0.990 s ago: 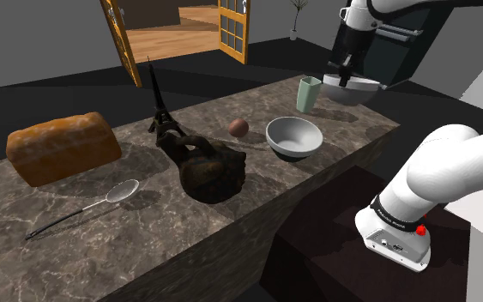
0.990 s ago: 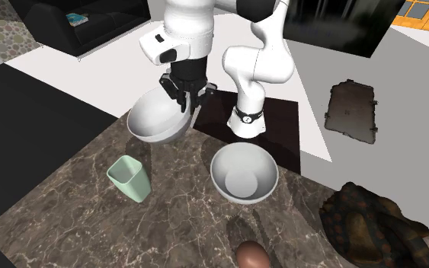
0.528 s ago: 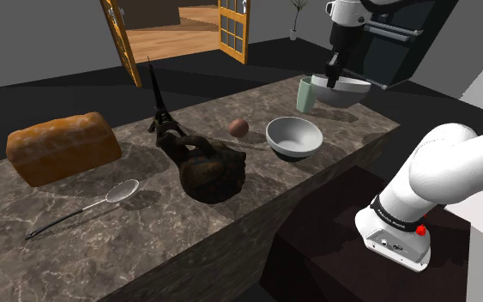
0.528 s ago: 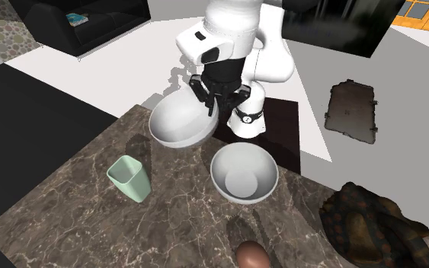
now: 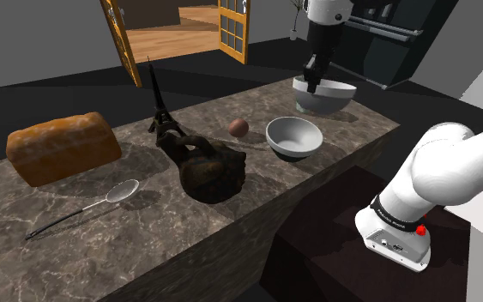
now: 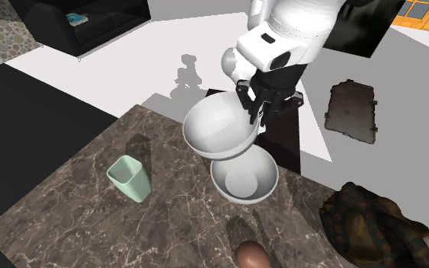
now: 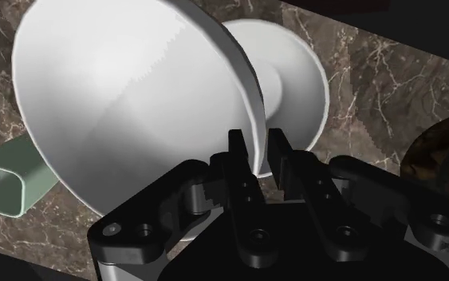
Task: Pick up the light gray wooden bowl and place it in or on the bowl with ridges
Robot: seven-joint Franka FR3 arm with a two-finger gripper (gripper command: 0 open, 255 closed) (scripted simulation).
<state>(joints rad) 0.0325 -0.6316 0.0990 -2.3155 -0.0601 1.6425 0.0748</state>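
Over the counter (image 5: 145,225), fingers (image 7: 240,156) clasp the rim of the pale bowl (image 6: 212,129)

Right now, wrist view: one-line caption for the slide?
Black gripper clasps the rim of a tilted pale bowl, partly covering a second bowl on the marble counter; green cup alongside.

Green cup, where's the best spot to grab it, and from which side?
Probably from above, once the gripper has freed its bowl: the cup stands mouth up, with thin, flattish walls. Pinch one long wall at the rim, one finger inside, one outside, or span its narrow width.
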